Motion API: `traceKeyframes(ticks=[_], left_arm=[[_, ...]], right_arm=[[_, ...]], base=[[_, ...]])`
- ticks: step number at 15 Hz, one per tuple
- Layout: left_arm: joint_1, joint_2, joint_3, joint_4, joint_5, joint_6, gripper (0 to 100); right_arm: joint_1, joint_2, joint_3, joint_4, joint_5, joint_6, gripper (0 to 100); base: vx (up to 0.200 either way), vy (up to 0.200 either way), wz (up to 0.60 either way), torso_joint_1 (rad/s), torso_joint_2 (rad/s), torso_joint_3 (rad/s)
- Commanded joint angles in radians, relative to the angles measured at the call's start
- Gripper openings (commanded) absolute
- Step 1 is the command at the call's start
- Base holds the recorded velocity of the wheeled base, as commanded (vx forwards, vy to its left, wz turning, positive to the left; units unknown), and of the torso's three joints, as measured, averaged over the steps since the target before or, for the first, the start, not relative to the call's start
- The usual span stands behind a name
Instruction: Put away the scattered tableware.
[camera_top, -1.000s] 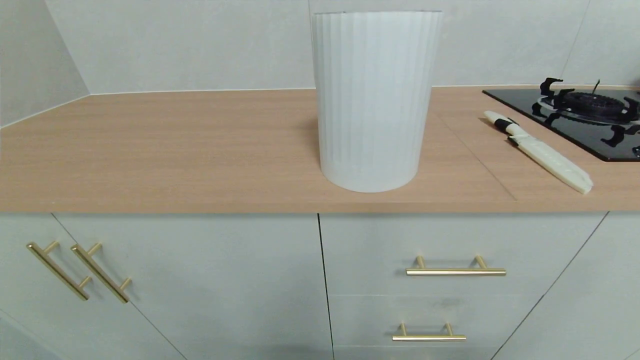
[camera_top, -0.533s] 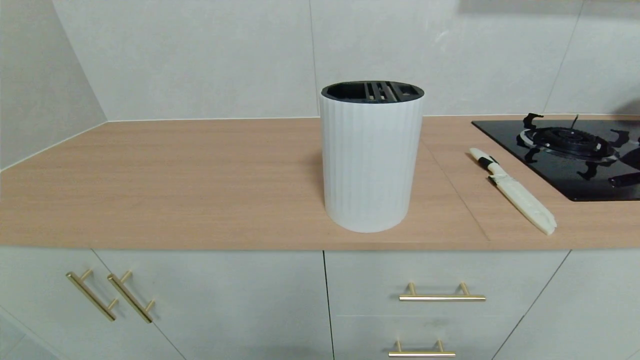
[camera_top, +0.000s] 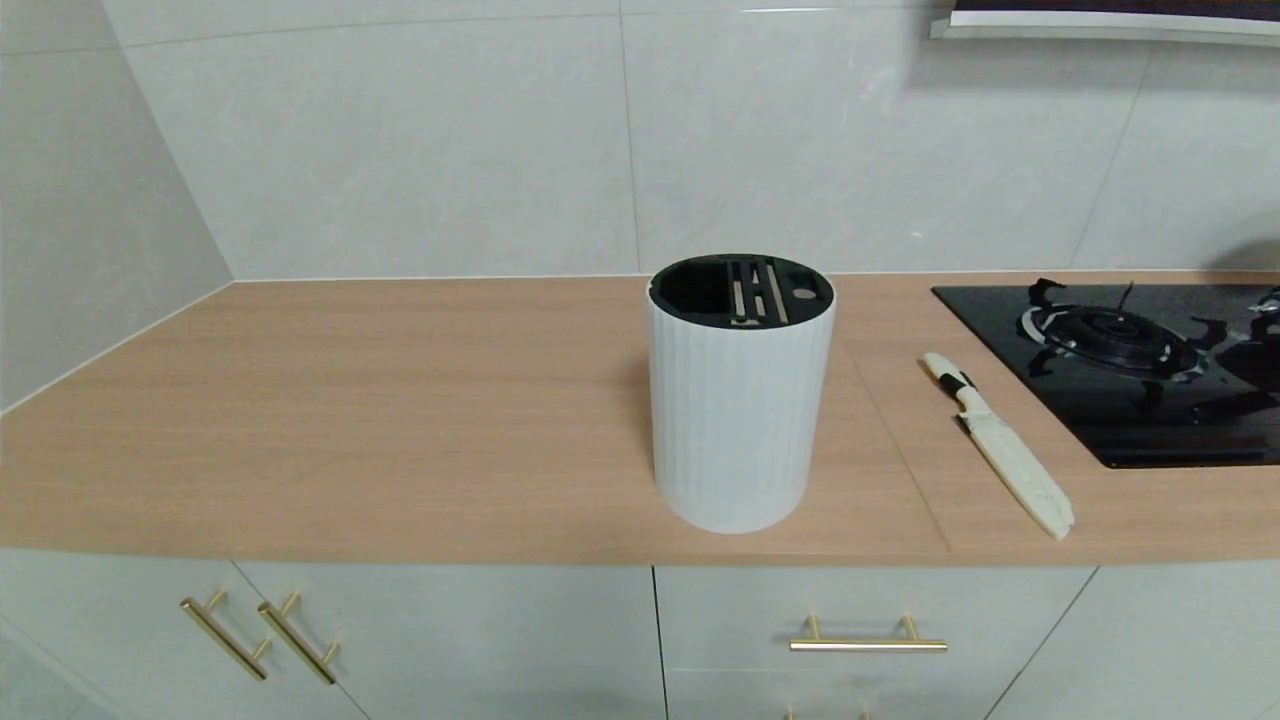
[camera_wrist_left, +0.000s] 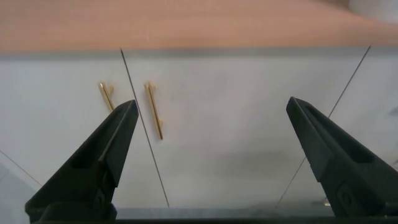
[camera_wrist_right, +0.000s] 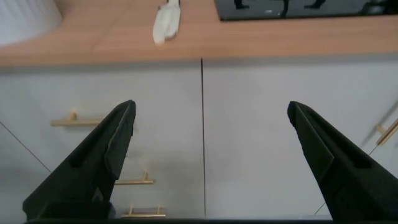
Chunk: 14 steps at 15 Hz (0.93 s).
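One knife (camera_top: 1000, 450), pale with a black band on its handle, lies flat on the wooden desk (camera_top: 400, 420), handle toward the wall and tip near the front edge; the right wrist view catches its tip (camera_wrist_right: 166, 22) too. It rests between one white ribbed holder (camera_top: 740, 420), which stands upright well apart from it with a black slotted top, and one black stove (camera_top: 1120, 420) just beside it on the other side. The knife touches neither. Both claws hang low in front of the cabinet fronts: the left claw (camera_wrist_left: 214, 162) is spread wide with nothing between its two fingers, and the right claw (camera_wrist_right: 211, 162) is spread just as wide and also empty. Below the desk the head view shows three gold handles in full, two slanted ones (camera_top: 225, 637) side by side on the left and one level one (camera_top: 868, 645) under the holder
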Motion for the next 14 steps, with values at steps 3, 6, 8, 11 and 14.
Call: traceKeyframes(ticks=[3, 6, 8, 11, 14], left_arm=[[0.0, 0.0, 0.0, 0.001, 0.001, 0.001, 100], [0.0, 0.0, 0.0, 0.0, -0.001, 0.001, 100], [0.0, 0.0, 0.0, 0.0, -0.001, -0.001, 100], [0.0, 0.0, 0.0, 0.0, -0.001, 0.001, 100], [0.0, 0.0, 0.0, 0.001, -0.001, 0.001, 100]], right_arm=[[0.0, 0.002, 0.0, -0.001, 0.0, 0.0, 100], [0.0, 0.002, 0.0, -0.001, 0.0, 0.0, 100], [0.0, 0.002, 0.0, -0.001, 0.0, 0.001, 100], [0.0, 0.002, 0.0, -0.001, 0.0, 0.0, 100], [0.0, 0.002, 0.0, -0.001, 0.0, 0.001, 100]], base=[[0.0, 0.0, 0.0, 0.24, -0.51, -0.277], [0.0, 0.0, 0.0, 0.246, -0.53, -0.279], [0.0, 0.0, 0.0, 0.264, -0.55, -0.281], [0.0, 0.0, 0.0, 0.279, -0.58, -0.295], [0.0, 0.0, 0.0, 0.297, -0.61, -0.312]])
